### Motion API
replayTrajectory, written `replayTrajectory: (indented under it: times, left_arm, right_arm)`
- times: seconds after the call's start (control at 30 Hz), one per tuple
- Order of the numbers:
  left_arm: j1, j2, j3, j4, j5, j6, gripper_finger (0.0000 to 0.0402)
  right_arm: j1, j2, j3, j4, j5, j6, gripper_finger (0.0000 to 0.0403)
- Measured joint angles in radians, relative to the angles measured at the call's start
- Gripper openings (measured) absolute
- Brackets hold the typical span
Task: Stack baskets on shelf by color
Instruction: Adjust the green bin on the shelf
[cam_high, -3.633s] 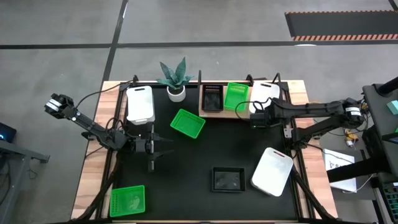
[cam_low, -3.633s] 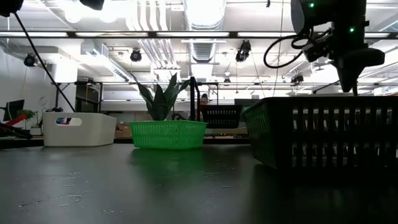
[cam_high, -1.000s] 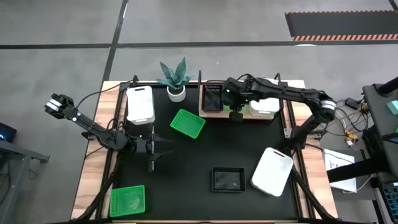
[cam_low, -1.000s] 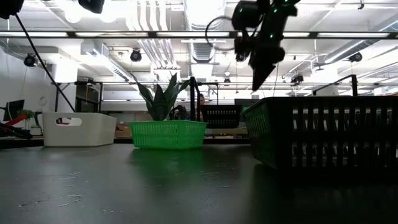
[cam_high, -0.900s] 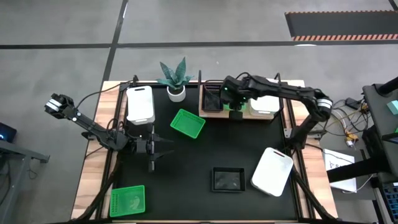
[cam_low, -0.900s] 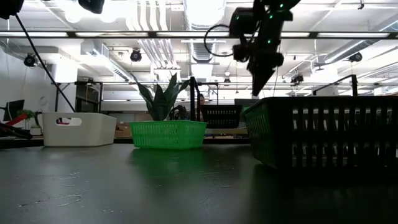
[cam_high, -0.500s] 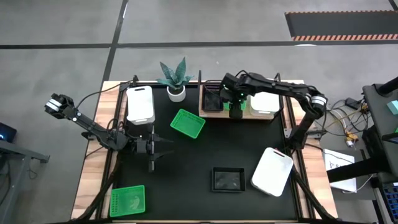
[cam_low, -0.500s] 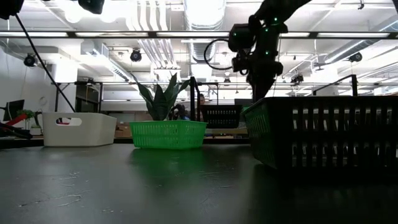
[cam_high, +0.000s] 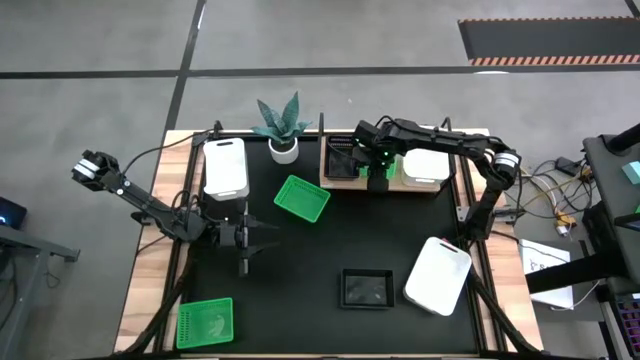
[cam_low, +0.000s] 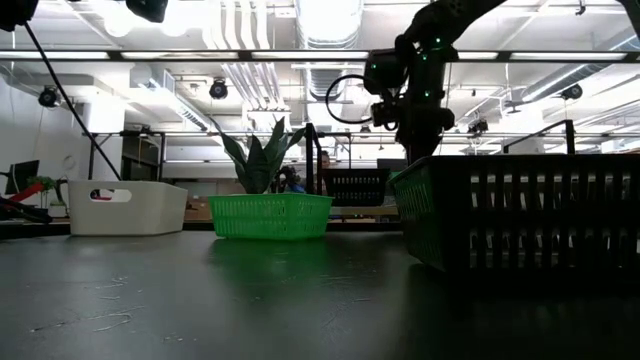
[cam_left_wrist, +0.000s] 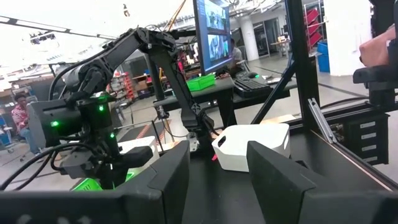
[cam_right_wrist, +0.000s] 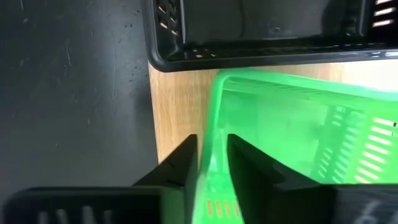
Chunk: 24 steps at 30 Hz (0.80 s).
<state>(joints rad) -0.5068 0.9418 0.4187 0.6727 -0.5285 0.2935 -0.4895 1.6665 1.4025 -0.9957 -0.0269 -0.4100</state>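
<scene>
On the shelf (cam_high: 395, 187) at the table's far edge stand a black basket (cam_high: 340, 158), a green basket (cam_right_wrist: 298, 124) and a white basket (cam_high: 427, 166). My right gripper (cam_high: 377, 172) reaches down over the green basket's near wall and is open around it. Loose on the tabletop are two more green baskets (cam_high: 302, 198) (cam_high: 205, 323), one black (cam_high: 366, 288) and two white (cam_high: 438, 275) (cam_high: 225, 167). My left gripper (cam_high: 258, 240) waits open, low over the table's left half, touching nothing. My right gripper straddles the green basket's near wall (cam_right_wrist: 210, 163), close to the corner beside the black basket. One finger (cam_right_wrist: 177, 168) is outside the wall and the other finger (cam_right_wrist: 252, 171) is inside the basket. The fingers come from above, pointing down, across the wall. The basket sits on the shelf's wood (cam_right_wrist: 174, 106).
A white plant pot (cam_high: 283, 150) stands at the far edge between the left white basket and the shelf. In the low view a dark basket (cam_low: 530, 215) close to the camera hides the right gripper's fingertips. Bare black tabletop lies in the middle (cam_high: 330, 245).
My right gripper has moved a little toward the table's left along the shelf and come down onto the green basket's near wall. The left arm has kept still.
</scene>
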Motion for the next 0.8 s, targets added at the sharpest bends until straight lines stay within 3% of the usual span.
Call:
replayTrajectory:
  times: [0.17, 0.8]
  left_arm:
    - [0.0, -0.001, 0.0, 0.0, 0.0, 0.0, 0.0145]
    - [0.0, -0.001, 0.0, 0.0, 0.0, 0.0, 0.0145]
  right_arm:
    - [0.0, -0.001, 0.0, -0.003, 0.0, -0.008, 0.0017]
    - [0.068, -0.008, 0.0, -0.107, -0.002, -0.029, 0.0013]
